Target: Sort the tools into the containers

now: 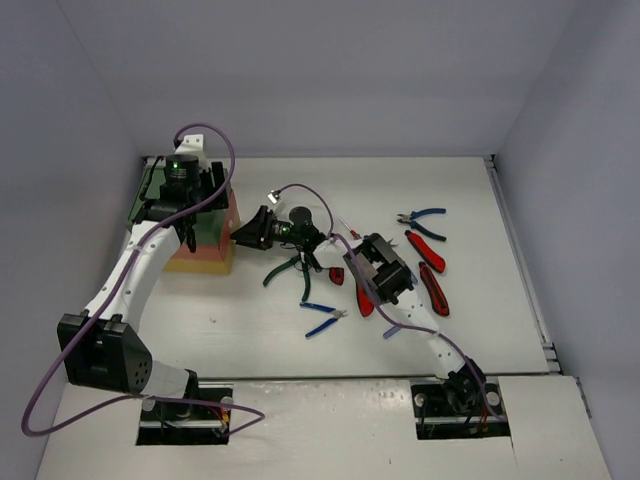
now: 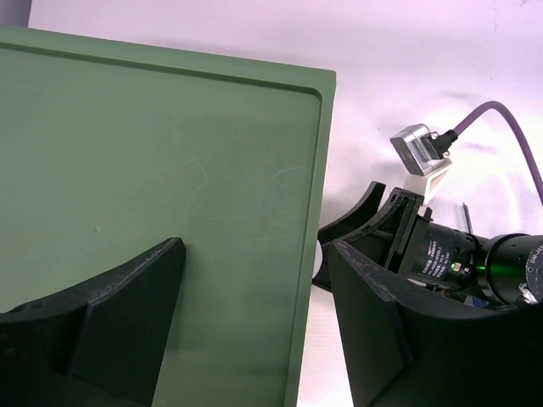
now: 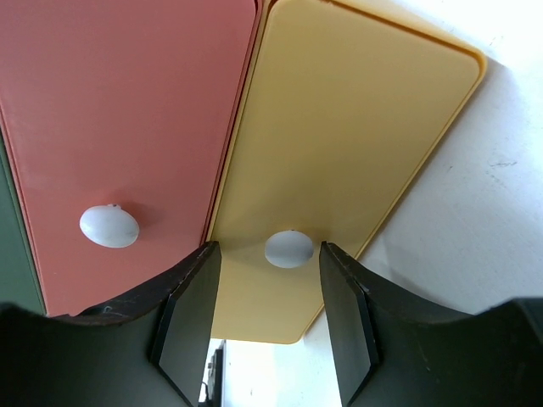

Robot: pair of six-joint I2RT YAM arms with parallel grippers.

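Observation:
The cabinet stands at the left with a green top, an orange-red middle drawer and a yellow bottom drawer. My left gripper is open above it. In the left wrist view my left gripper straddles the right edge of the green top. My right gripper faces the cabinet front. In the right wrist view my right gripper is open, its jaws on either side of the yellow drawer's white knob, not touching it. Both drawers look shut. Tools lie loose: green pliers and blue pliers.
More tools lie at the right: blue-handled pliers and red-and-black knives. The orange-red drawer has its own white knob. The right arm lies over the tool pile. Walls close in at the left and the back.

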